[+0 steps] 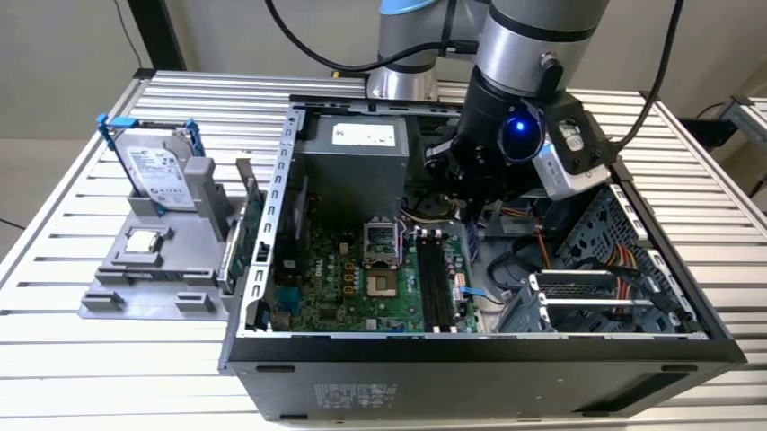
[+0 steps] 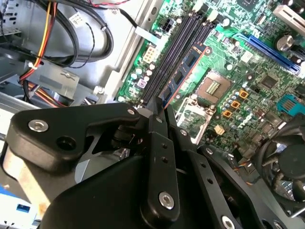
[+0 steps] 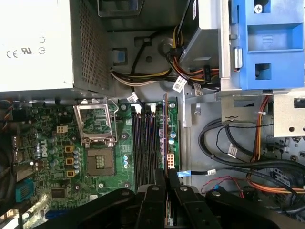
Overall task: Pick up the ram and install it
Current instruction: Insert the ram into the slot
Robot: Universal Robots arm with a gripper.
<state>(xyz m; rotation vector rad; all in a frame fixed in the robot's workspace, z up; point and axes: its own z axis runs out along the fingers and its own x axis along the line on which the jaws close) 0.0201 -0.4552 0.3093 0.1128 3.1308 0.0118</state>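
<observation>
My black two-fingered gripper (image 2: 164,107) clamps the long dark blue-green ram stick (image 2: 183,71) edge-on. I see it standing over the black memory slots (image 3: 143,143) of the green motherboard (image 3: 57,148).

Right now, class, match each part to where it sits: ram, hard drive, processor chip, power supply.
Parts:
1 ram
2 hard drive
3 processor chip
4 power supply

States:
a lying flat outside the case
b gripped by the pincer
c mounted in a corner of the case
d standing upright outside the case

Pairs: 1-b, 2-d, 3-a, 4-c
</observation>
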